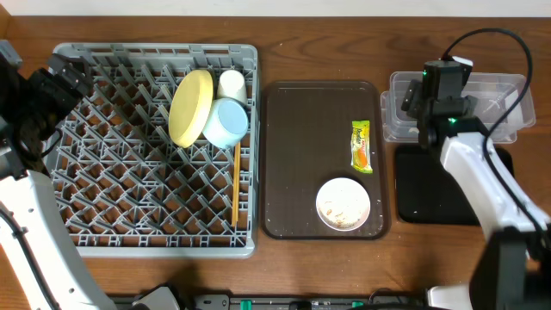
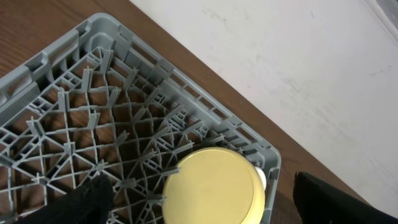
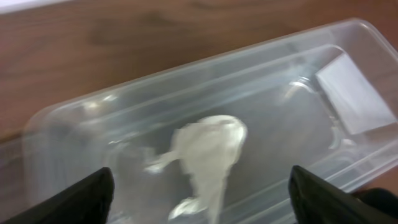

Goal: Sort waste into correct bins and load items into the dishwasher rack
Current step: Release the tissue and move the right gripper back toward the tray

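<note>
The right jaws stand wide and empty over the clear tub (image 3: 81,134), where the crumpled napkin (image 3: 208,149) lies. The left jaws, also wide, hang above the corner of the rack (image 2: 74,124) holding the yellow plate (image 2: 214,186). The wrapper (image 1: 362,145) lies on the brown tray (image 1: 301,155).

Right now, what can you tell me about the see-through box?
The see-through box is a clear plastic tub, rectangular with rounded corners. It sits on the wooden table at the far right, next to the black tray. A crumpled white napkin lies on its floor, and a pale square patch shows at one end. The right arm's open fingers hover above it, seemingly not touching.
</note>
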